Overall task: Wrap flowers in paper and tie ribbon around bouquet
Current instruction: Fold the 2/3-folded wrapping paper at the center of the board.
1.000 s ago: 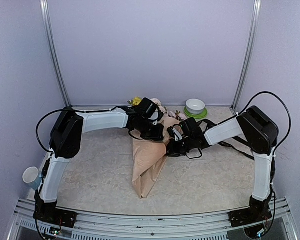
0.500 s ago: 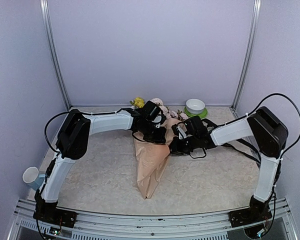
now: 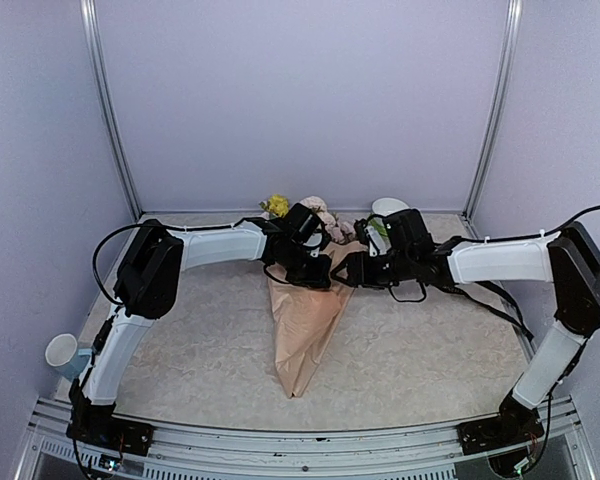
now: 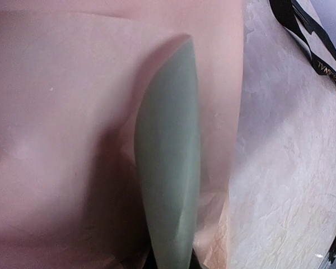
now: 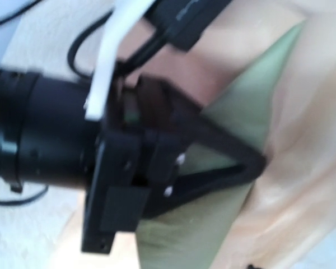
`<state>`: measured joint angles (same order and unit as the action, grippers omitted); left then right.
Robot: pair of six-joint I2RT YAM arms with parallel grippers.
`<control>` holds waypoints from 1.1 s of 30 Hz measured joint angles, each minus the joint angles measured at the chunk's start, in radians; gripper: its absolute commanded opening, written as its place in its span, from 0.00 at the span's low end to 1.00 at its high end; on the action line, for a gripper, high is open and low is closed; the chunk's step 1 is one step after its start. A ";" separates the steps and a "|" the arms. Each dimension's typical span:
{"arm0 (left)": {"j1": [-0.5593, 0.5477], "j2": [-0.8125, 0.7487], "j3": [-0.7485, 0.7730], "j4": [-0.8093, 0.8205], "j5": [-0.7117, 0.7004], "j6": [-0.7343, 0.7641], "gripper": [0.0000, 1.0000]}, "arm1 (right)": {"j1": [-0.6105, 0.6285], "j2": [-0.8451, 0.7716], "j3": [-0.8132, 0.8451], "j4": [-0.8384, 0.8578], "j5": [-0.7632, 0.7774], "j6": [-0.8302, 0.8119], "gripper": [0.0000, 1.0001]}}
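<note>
Two arms [image 3: 215, 243] outstretched over the bouquet [image 3: 305, 320], left gripper [image 3: 315, 274] clenched on the paper [image 4: 168, 168] (right gripper [image 3: 354, 269]: grip unclear).

Only one writing shows: a short row of small white capital letters printed on the black ribbon [image 4: 323, 63], in the top right corner of the left wrist view. The letters are tilted and blurred, so they cannot be read with certainty.
</note>
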<state>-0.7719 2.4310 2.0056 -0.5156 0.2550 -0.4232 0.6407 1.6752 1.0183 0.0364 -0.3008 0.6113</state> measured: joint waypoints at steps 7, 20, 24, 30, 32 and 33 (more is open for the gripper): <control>0.000 0.000 0.000 -0.001 0.000 -0.002 0.00 | 0.056 0.080 0.054 -0.063 -0.013 -0.043 0.58; 0.000 0.000 -0.002 0.006 -0.002 -0.006 0.47 | 0.071 0.142 0.075 -0.148 0.027 -0.047 0.00; -0.002 -0.045 -0.072 0.066 -0.008 -0.006 0.70 | 0.069 0.142 0.064 -0.130 0.038 -0.039 0.00; 0.007 -0.251 -0.218 0.137 -0.081 0.072 0.76 | 0.055 0.157 0.024 -0.095 0.024 -0.016 0.00; 0.007 -0.350 -0.278 0.171 -0.106 0.111 0.73 | 0.051 0.169 0.020 -0.086 0.020 -0.012 0.00; 0.004 -0.407 -0.322 0.195 -0.118 0.134 0.67 | 0.049 0.172 0.018 -0.082 0.017 -0.011 0.00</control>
<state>-0.7681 2.0235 1.6840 -0.3202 0.1371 -0.2893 0.6899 1.8473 1.0367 -0.0460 -0.2836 0.6006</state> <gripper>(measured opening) 0.759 0.006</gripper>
